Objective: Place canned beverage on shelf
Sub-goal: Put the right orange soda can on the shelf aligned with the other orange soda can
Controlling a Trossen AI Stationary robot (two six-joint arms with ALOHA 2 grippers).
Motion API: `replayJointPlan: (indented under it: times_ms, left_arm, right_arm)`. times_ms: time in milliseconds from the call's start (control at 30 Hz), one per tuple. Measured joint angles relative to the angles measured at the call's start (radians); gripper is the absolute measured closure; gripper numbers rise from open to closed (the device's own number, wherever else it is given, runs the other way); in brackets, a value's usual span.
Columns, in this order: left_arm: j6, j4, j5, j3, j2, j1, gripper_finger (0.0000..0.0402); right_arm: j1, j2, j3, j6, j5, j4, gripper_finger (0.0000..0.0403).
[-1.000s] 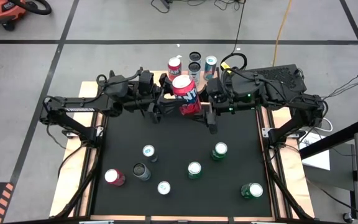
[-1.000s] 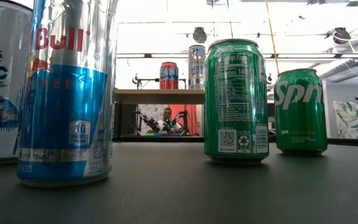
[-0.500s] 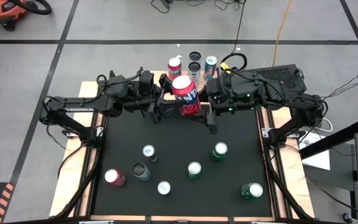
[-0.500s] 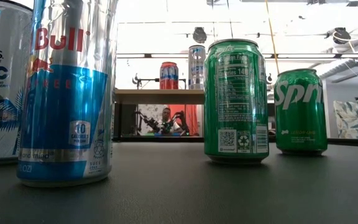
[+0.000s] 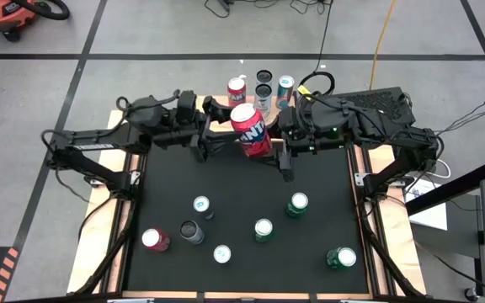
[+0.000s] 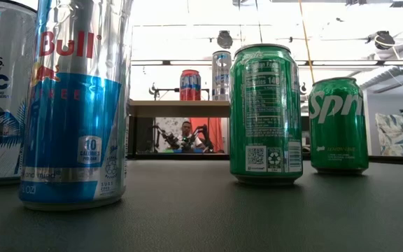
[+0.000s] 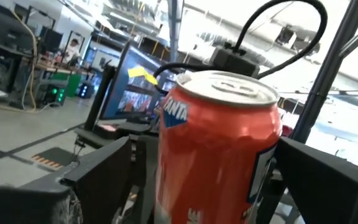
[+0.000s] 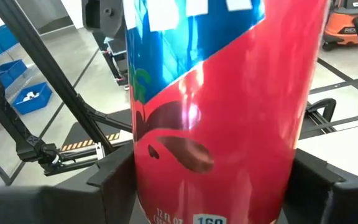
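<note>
Since a second ago my left gripper has let go but is still beside the can, fingers spread. My right gripper alone clamps the red Fanta can, lifted over the table's far edge, just short of the shelf carrying four cans.

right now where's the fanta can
High view: the Fanta can is held in the right gripper, just in front of the shelf, left gripper alongside.
</note>
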Motion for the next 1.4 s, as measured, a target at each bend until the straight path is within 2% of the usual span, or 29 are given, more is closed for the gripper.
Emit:
replayJointPlan:
  times_ms: [333,500,733,1400]
  left_arm:
    - [-0.007,-0.017,0.001,0.000,-0.050,0.034,0.0021]
    - [-0.043,-0.019,0.077,0.000,-0.052,0.053,0.0021]
    - [-0.058,-0.059,0.093,0.000,-0.049,0.054,0.0021]
    - [-0.057,-0.037,0.135,-0.002,-0.031,0.042,0.0021]
  right_arm:
    - [0.001,0.000,0.000,-0.012,-0.011,0.003,0.0124]
    - [0.001,0.000,0.000,-0.011,-0.010,0.003,0.0124]
    - [0.001,0.000,0.000,-0.006,-0.004,0.003,0.0124]
    - [0.000,0.000,0.001,-0.006,-0.001,-0.024,0.0124]
